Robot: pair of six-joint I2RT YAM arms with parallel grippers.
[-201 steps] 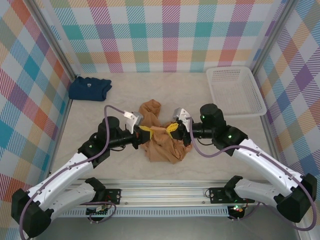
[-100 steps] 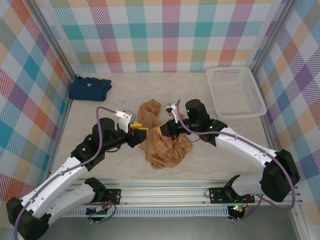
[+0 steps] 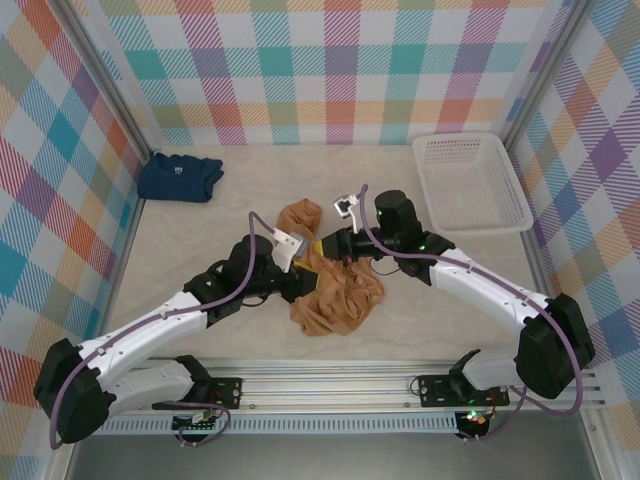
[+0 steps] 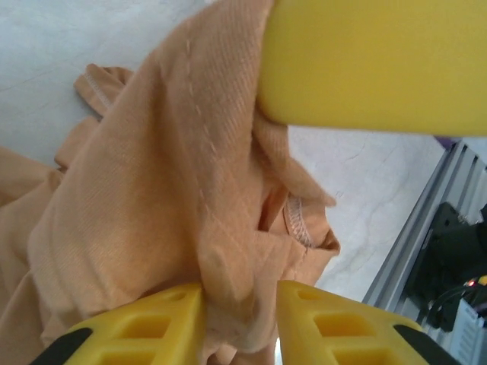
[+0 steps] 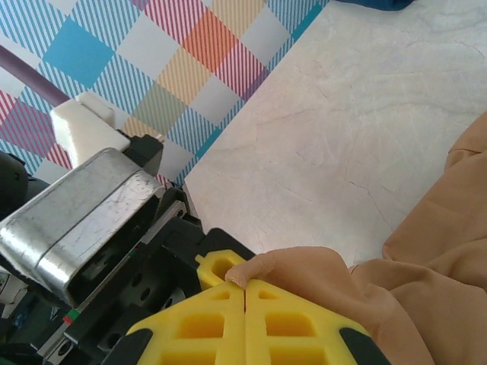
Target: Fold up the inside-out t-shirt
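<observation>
Both arms reach inward, wrists low, and meet almost tip to tip over the middle of the table. The left gripper has its jaws partly open, closing around a bunched fold of the t-shirt. The right gripper is clamped tight on a thin edge of it. The t-shirt lies crumpled mid-table, between and under the two grippers. Bare table lies open to the left, rear and front, bounded by checked walls. There are two arms, one t-shirt, one navy shirt in the far-left corner and one basket at the far right.
</observation>
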